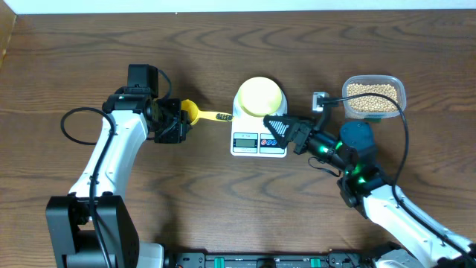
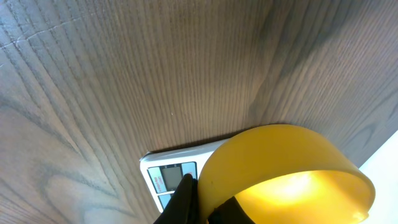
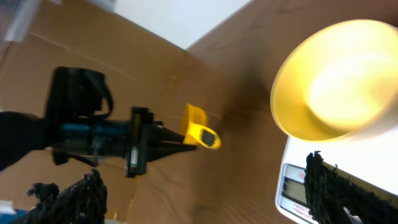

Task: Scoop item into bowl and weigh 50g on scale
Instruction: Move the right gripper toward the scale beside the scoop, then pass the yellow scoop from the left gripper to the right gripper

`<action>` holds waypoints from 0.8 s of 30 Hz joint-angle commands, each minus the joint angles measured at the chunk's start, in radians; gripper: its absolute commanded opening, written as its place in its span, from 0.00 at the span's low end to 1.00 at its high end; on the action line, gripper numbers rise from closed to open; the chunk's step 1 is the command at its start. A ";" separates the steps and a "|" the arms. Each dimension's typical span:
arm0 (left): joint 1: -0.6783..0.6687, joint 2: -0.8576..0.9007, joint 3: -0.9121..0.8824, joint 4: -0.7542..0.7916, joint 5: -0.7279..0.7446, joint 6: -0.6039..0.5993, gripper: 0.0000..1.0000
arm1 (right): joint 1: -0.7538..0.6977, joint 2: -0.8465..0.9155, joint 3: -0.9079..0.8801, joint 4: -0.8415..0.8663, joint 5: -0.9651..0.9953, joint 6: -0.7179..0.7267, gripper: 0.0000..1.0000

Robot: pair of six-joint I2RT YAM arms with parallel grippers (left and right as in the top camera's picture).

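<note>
No lettering can be read anywhere; the scale (image 1: 258,138) carries a small grey display, its digits seemingly too blurred to make out.

Dark wood-grain tabletop (image 1: 223,45). Yellow scoop (image 1: 201,114) held in the left gripper; clear plastic tub (image 1: 374,96) at right rear.

The place looks like a robot test bench in a lab, not a home kitchen. Two arms are mounted at the near edge of a wood-grain table (image 1: 223,45), with black cables (image 1: 71,123) running loose over the top. A black rail (image 1: 245,260) with fittings runs along that edge between the arm bases. Kitchen things are set out as for a trial: a scale (image 1: 258,138), a bowl (image 1: 261,95), a scoop (image 1: 202,114), a tub (image 1: 374,97) of beans (image 1: 372,95). Behind the table stands a plain white wall (image 1: 238,5).
</note>
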 commanded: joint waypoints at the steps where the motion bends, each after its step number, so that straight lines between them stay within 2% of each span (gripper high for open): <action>1: -0.002 -0.013 0.006 -0.003 0.013 -0.009 0.08 | 0.031 0.027 0.018 0.047 0.004 0.018 0.99; 5: -0.002 -0.015 0.006 -0.003 0.019 -0.009 0.08 | 0.042 0.052 0.019 0.080 0.008 0.048 0.99; 15: -0.007 -0.028 0.006 0.043 0.154 -0.005 0.08 | 0.047 0.071 0.019 0.118 0.008 0.083 0.99; 24: -0.082 -0.028 0.006 0.088 0.198 -0.032 0.08 | 0.085 0.071 0.019 0.146 0.020 0.086 0.99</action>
